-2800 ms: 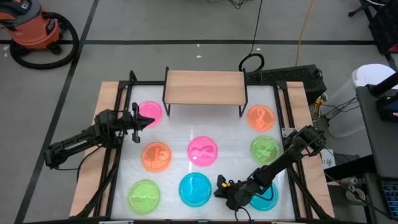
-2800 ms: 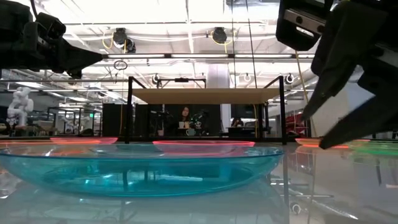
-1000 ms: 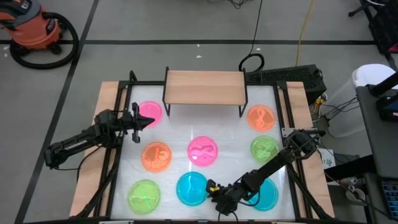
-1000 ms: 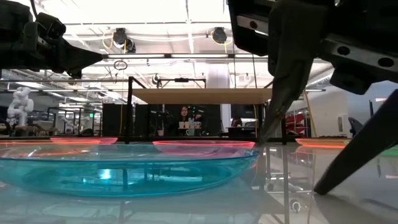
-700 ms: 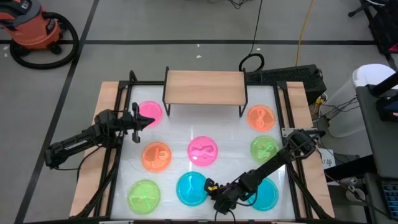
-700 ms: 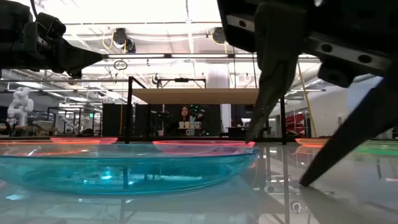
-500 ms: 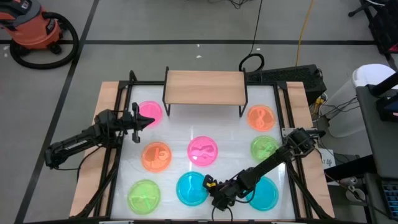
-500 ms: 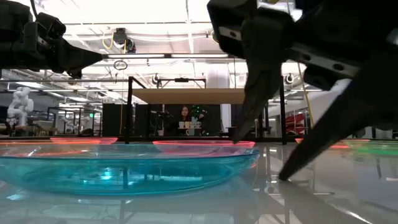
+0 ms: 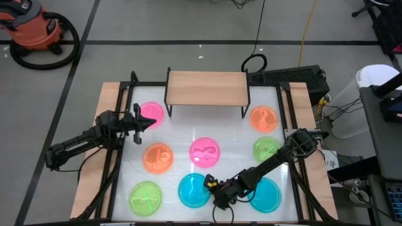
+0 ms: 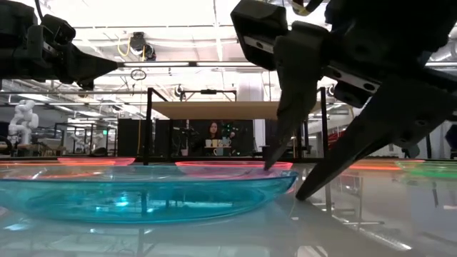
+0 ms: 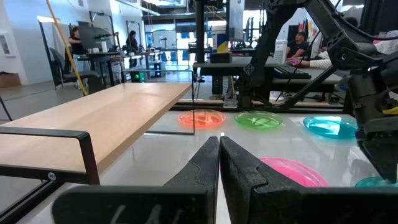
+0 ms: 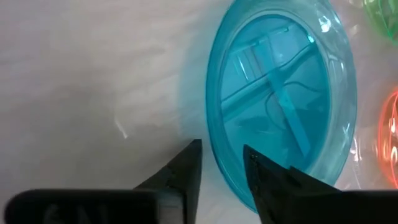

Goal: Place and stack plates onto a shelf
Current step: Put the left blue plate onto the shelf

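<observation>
The shelf, a light-wood board on black legs, stands at the table's far edge with nothing on it. Several plates lie flat on the white tabletop. My right gripper is open and low at the right rim of the near-middle cyan plate. In the right wrist view one finger is outside the rim and the other finger is over the plate's inside. My left gripper is shut and hovers beside the far-left pink plate. My right gripper comes slanting down from the table's right, its fingers astride the cyan plate's right rim. The plate lies flat on the table. I cannot tell whether either finger touches the rim.
A second cyan plate lies under my right arm. A green plate is near left, an orange plate and a pink plate in the middle, and a green plate and an orange plate on the right.
My right gripper has moved toward the table's left and a little toward the far edge, closing in on the cyan plate's right rim until its fingers stand astride it. That plate has slid a little to the left; the other plates have stayed where they were.
</observation>
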